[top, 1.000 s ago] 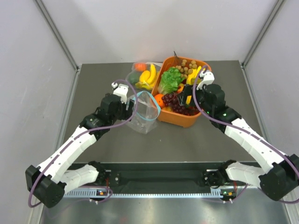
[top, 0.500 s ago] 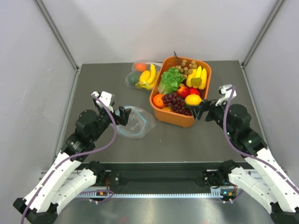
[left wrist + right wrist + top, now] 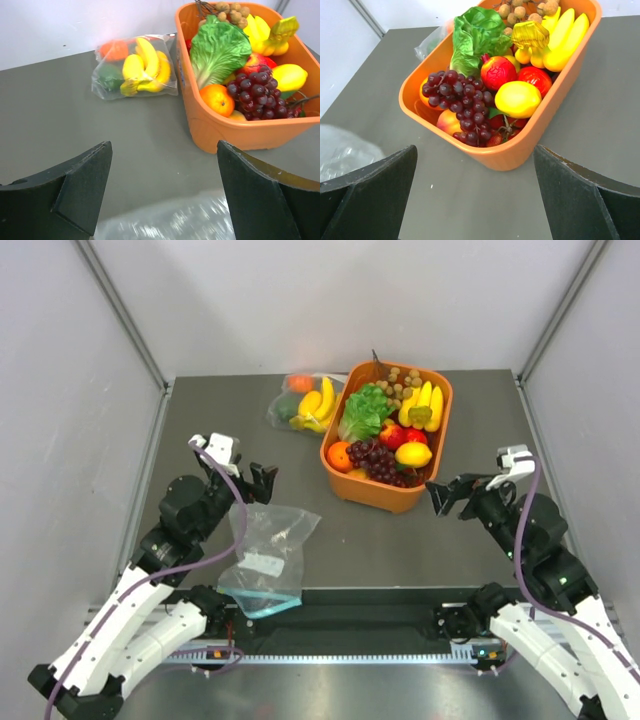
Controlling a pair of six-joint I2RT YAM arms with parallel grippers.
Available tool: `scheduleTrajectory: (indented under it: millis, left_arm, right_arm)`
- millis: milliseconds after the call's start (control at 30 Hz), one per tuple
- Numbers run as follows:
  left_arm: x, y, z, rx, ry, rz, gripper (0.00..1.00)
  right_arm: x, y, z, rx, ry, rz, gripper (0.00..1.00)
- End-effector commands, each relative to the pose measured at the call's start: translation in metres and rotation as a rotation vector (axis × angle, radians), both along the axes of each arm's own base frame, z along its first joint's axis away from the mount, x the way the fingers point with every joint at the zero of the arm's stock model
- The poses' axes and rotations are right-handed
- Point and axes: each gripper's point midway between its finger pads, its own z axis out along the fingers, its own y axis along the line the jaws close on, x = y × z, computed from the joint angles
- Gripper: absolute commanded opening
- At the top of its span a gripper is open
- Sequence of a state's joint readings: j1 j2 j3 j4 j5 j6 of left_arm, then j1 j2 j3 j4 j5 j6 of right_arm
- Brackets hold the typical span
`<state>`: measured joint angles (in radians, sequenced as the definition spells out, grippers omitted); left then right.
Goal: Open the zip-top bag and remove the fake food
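The zip-top bag point(image 3: 266, 558) lies flat and free near the table's front edge, its teal strip point(image 3: 258, 604) toward me; it looks empty. It shows as a blur in the left wrist view point(image 3: 165, 220) and at the left edge of the right wrist view point(image 3: 342, 147). The fake food sits in the orange bin point(image 3: 372, 495): a pale grape bunch point(image 3: 400, 380), an orange point(image 3: 340, 455) and a red apple point(image 3: 536, 79). My left gripper point(image 3: 258, 483) hovers open above the bag's far end. My right gripper point(image 3: 447, 495) is open beside the bin's near right corner.
The bin point(image 3: 240, 135) also holds lettuce point(image 3: 217, 47), purple grapes point(image 3: 457, 102), a lemon point(image 3: 517, 98) and bananas. A second clear bag with yellow bananas point(image 3: 305, 403) lies behind the bin's left side. Grey walls close in the table on three sides.
The bag went from upright beside the bin to flat at the front edge. Both arms rose, the right one off the bin.
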<state>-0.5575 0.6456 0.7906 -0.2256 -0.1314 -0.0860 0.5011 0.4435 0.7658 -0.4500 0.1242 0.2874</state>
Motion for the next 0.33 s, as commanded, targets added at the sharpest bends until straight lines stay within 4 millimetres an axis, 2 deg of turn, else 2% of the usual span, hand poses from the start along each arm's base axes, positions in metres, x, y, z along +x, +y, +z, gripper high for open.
scheduleTrajectory:
  millis: [0,300]
  left_arm:
    - [0.0064,0.0072,0.0198,-0.059,-0.054,0.059,0.9]
    - [0.0052,0.0134,0.0237,-0.065,-0.075,0.083,0.91]
  right_arm:
    - [-0.0034,-0.0112,0.006,-0.013,-0.025,-0.037,0.97]
    - [-0.0056,-0.019,0.0092,-0.044,-0.035,-0.059,0.98]
